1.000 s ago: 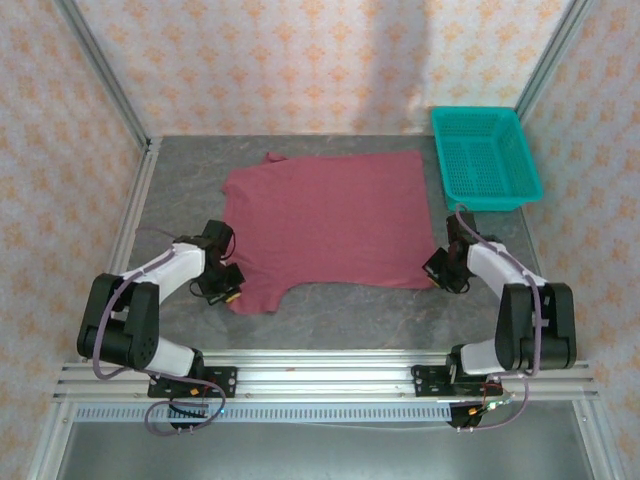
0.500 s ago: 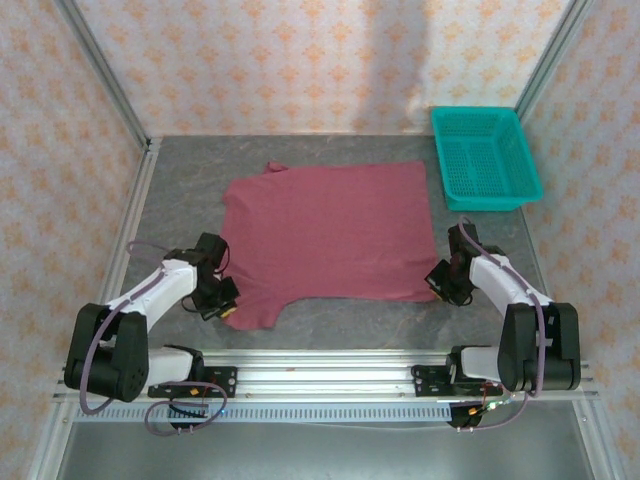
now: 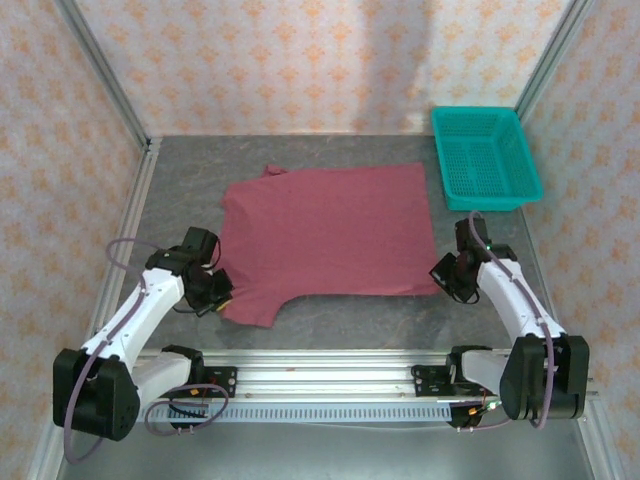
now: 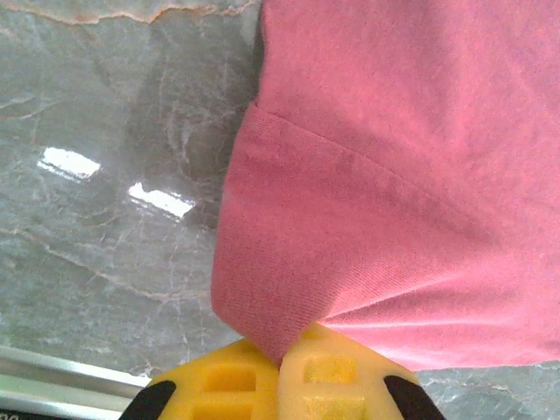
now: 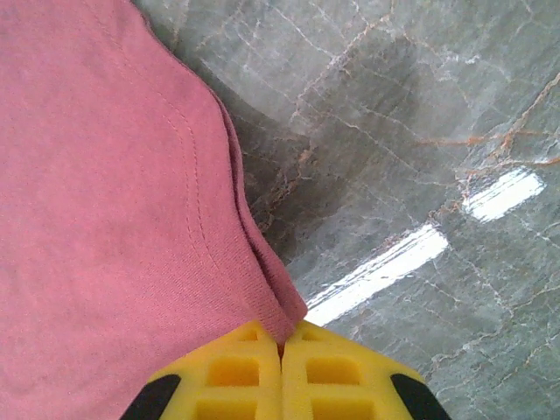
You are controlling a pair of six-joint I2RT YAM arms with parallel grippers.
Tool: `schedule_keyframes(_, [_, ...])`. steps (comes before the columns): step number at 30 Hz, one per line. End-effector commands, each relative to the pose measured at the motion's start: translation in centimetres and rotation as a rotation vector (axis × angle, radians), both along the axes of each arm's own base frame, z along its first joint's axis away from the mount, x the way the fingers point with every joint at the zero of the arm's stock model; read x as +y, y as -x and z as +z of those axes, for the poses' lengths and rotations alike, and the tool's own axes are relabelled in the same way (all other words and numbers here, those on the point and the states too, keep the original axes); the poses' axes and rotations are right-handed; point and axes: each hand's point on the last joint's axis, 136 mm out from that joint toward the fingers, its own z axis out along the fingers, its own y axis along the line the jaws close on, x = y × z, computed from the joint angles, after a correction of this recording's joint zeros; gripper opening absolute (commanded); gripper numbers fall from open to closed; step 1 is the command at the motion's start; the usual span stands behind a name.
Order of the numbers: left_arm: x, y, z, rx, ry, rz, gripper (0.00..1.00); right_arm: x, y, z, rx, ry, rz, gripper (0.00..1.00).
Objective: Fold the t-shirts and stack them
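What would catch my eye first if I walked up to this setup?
The big maroon t-shirt spread flat in the middle of the grey marbled table stands out first. The left gripper is shut on its near left sleeve and the right gripper on its near right corner. A teal mesh basket sits at the table's far right corner.

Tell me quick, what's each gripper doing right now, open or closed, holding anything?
Left gripper: closed, pinching an edge of the t-shirt.
Right gripper: closed, pinching a corner of the same t-shirt.
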Motion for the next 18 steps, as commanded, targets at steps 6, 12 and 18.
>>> schedule_keyframes(6, [0.6, -0.7, 2.6, -0.010, -0.021, 0.047, 0.00, -0.7, -1.0, 1.7, 0.002, 0.034, -0.013, 0.00])
schedule_keyframes(12, [1.5, -3.2, 3.3, -0.026, -0.034, 0.041, 0.00, -0.8, -2.7, 1.6, 0.019, 0.051, 0.022, 0.00])
schedule_keyframes(18, [2.1, -5.6, 3.6, -0.031, -0.034, 0.010, 0.00, -0.8, -4.9, 1.5, 0.020, 0.058, 0.051, 0.00])
